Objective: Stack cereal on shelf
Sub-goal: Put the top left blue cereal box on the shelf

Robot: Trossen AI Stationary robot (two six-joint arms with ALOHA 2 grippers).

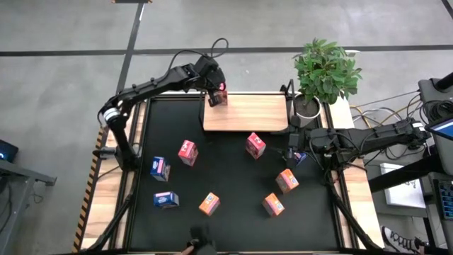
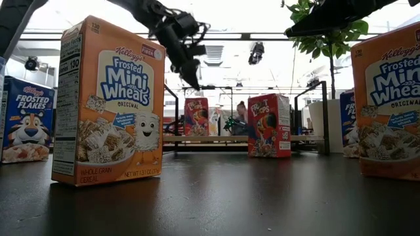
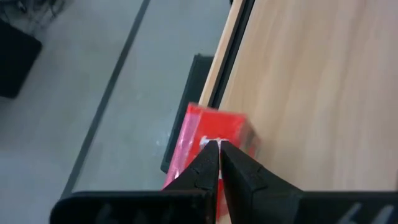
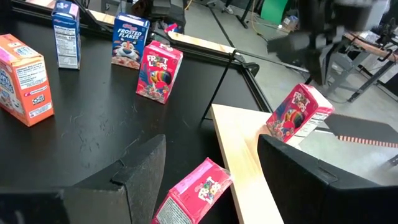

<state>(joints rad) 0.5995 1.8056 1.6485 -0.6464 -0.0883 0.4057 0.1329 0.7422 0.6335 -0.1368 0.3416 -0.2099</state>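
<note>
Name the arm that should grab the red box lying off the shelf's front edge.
Right. The right gripper is open right beside that red box; the left gripper is away at the shelf's far corner.

Even, bright overhead light fills the room; ceiling lamps blow out to white behind the boxes in the low view. The black tabletop (image 2: 216, 196) shows a soft sheen there, blurred toward the lens. The left pincer (image 3: 219, 163) reads sharp, the floor beyond soft. Shadows under the boxes are short and faint.
</note>
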